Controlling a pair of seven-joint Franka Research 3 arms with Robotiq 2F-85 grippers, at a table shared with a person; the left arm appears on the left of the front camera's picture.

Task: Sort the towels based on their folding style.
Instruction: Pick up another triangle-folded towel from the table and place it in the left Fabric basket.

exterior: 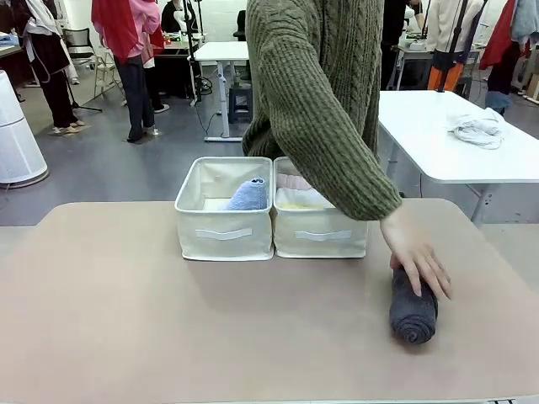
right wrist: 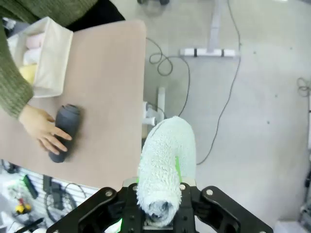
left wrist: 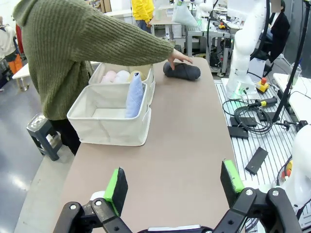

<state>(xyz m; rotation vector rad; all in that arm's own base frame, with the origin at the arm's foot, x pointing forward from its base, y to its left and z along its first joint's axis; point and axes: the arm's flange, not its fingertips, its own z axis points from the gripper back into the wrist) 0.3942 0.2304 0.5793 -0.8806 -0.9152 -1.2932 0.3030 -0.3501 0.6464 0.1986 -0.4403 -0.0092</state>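
A dark grey rolled towel [exterior: 413,313] [left wrist: 182,71] [right wrist: 64,131] lies on the table's right side with a person's hand [exterior: 418,257] resting on it. In the left cream box [exterior: 223,231] a lavender-blue cone towel [exterior: 248,195] [left wrist: 134,95] stands upright. The right cream box [exterior: 320,236] holds pink [exterior: 293,180] and yellow [exterior: 299,204] rolls. My right gripper [right wrist: 158,194] is shut on a pale teal cone towel [right wrist: 167,155], held over the floor beyond the table's edge. Over the table's other end, my left gripper [left wrist: 174,180] is open with nothing in it.
The person in a green sweater [exterior: 320,93] stands behind the boxes. A white table [exterior: 455,160] at the back right carries a pale grey cloth heap [exterior: 477,126]. Cables [left wrist: 252,119] lie beside the table, and a stool [left wrist: 43,133] stands by the person.
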